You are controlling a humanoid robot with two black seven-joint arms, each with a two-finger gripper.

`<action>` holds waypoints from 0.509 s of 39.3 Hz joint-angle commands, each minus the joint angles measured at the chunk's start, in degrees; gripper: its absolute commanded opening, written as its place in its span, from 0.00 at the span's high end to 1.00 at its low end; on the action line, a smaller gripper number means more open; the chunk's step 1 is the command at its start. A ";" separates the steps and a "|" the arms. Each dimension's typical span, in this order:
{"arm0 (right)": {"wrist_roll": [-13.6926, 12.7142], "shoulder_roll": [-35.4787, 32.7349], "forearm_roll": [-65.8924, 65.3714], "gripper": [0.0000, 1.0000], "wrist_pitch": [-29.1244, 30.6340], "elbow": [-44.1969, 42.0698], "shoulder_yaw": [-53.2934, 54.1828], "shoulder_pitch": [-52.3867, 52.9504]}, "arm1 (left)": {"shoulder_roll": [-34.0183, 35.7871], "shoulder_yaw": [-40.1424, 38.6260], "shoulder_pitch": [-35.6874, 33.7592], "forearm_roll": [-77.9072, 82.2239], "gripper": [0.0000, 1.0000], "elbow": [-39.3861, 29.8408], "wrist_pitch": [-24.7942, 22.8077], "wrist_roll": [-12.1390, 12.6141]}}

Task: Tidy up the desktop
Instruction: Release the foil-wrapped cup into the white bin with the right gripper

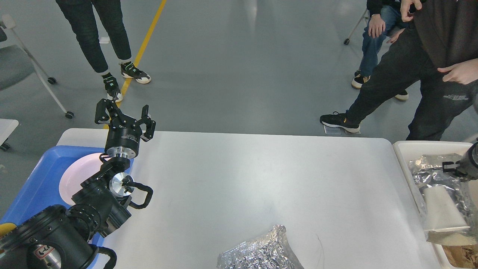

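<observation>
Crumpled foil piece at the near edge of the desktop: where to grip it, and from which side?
Judging by shape, grip the raised, narrower far end of the foil piece, coming from above and closing across that end. It lies low on the desktop, widening toward the near edge, where it is cut off from view. The open left gripper is free.

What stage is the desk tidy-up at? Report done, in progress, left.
Done: a pink plate lies in the blue tray, and most of the desktop is bare. In progress: the right pincer is at a foil bag with a paper cup over the cream bin; its grip is unclear. Left: one crumpled foil bag at the near edge. The left pincer is open and empty.
</observation>
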 commanded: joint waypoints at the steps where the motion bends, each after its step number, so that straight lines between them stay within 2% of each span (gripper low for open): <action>1: 0.01 -0.07 -0.07 1.00 -0.35 -1.60 -0.31 -1.64 | -0.02 0.00 0.00 -0.05 0.03 0.00 0.00 0.01; 12: 0.01 -0.16 -0.16 1.00 -1.93 -2.13 -0.57 -2.95 | -0.02 0.00 0.00 -0.05 0.03 0.00 0.00 0.01; 20: 0.01 0.01 -0.07 1.00 -5.19 -6.87 0.13 -5.59 | -0.02 0.00 0.00 0.04 0.03 0.00 0.00 0.01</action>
